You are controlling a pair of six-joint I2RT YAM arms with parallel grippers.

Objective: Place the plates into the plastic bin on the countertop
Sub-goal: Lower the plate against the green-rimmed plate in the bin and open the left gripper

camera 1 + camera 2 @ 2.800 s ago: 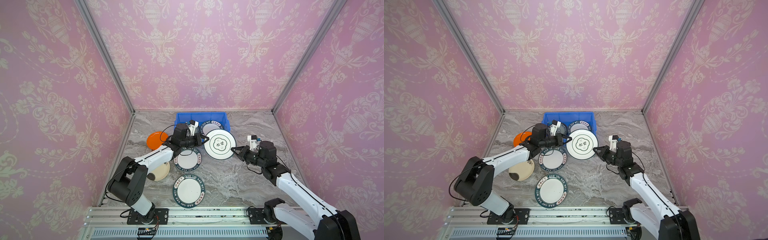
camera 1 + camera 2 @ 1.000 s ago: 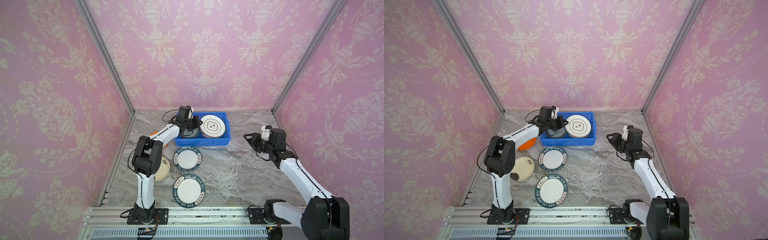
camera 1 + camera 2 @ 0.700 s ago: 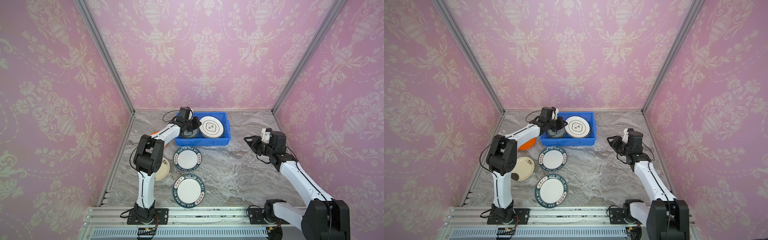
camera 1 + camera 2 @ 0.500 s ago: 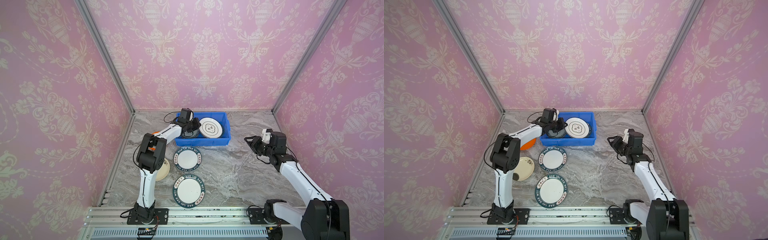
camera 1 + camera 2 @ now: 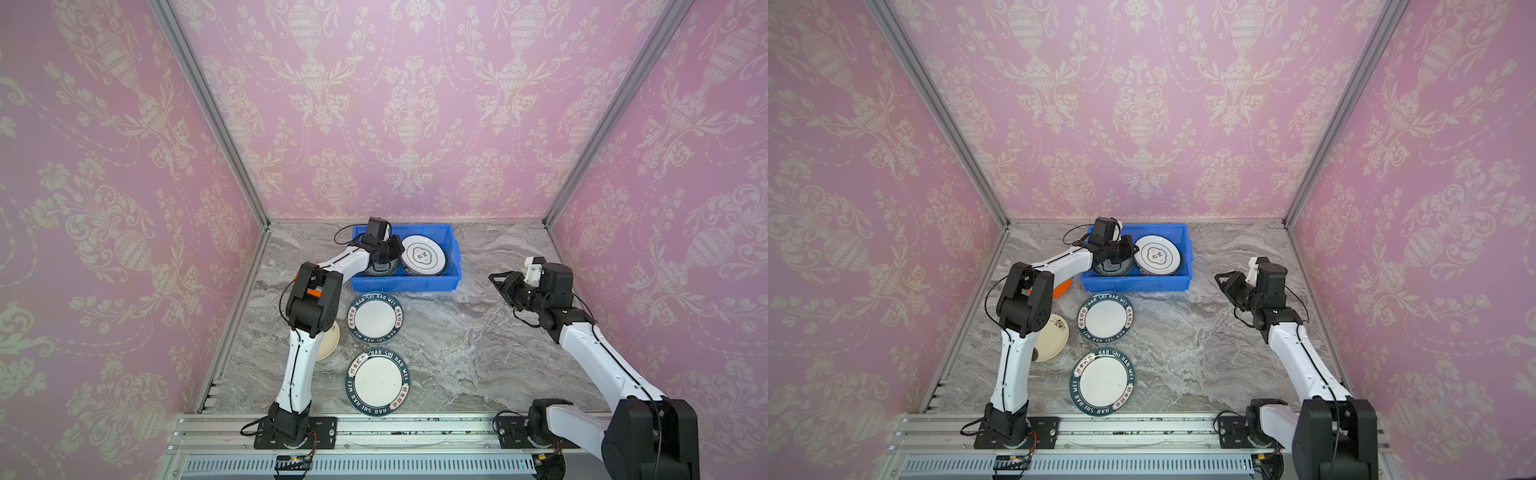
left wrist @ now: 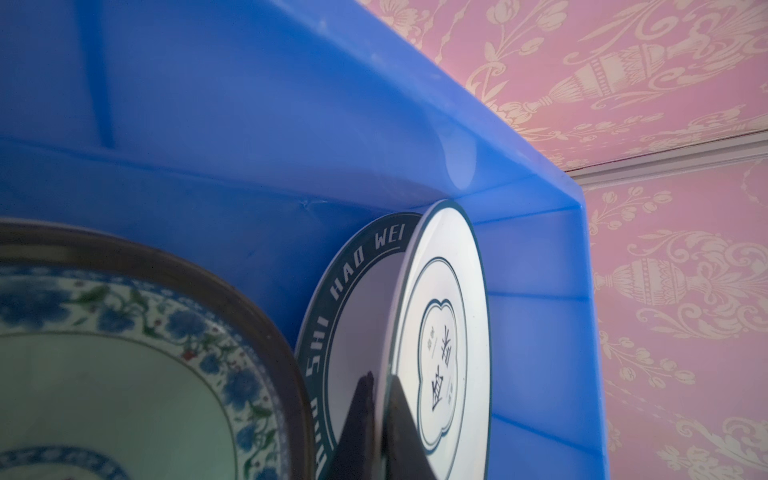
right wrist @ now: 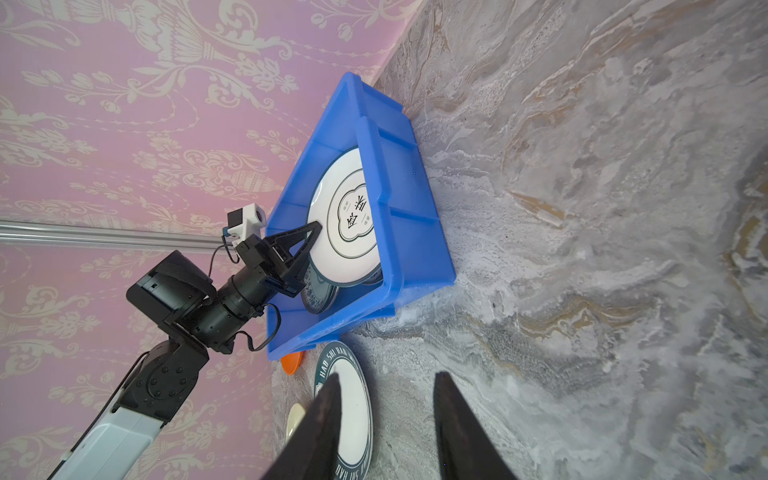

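The blue plastic bin (image 5: 405,284) (image 5: 1133,284) stands at the back of the marble countertop (image 5: 457,345). Inside it the white plate with a centre emblem (image 5: 424,255) (image 5: 1158,254) (image 6: 444,332) (image 7: 353,212) leans on a teal-lettered plate (image 6: 353,291), beside a blue-patterned plate (image 6: 124,332). My left gripper (image 5: 397,249) (image 5: 1131,249) (image 6: 380,376) is shut on the emblem plate's rim. Two teal-lettered plates (image 5: 375,318) (image 5: 377,381) lie in front of the bin. My right gripper (image 5: 496,282) (image 5: 1221,280) (image 7: 384,376) hangs open and empty to the right of the bin.
A cream floral plate (image 5: 1054,338) lies left of the lettered plates, partly under my left arm. An orange plate (image 5: 1063,286) (image 7: 291,361) sits at the bin's front left corner. Pink walls close the back and both sides.
The emblem plate went from in front of the bin, held by both grippers, into the bin. My right gripper let go and drew back right, its jaws opening wider. The left keeps its grip.
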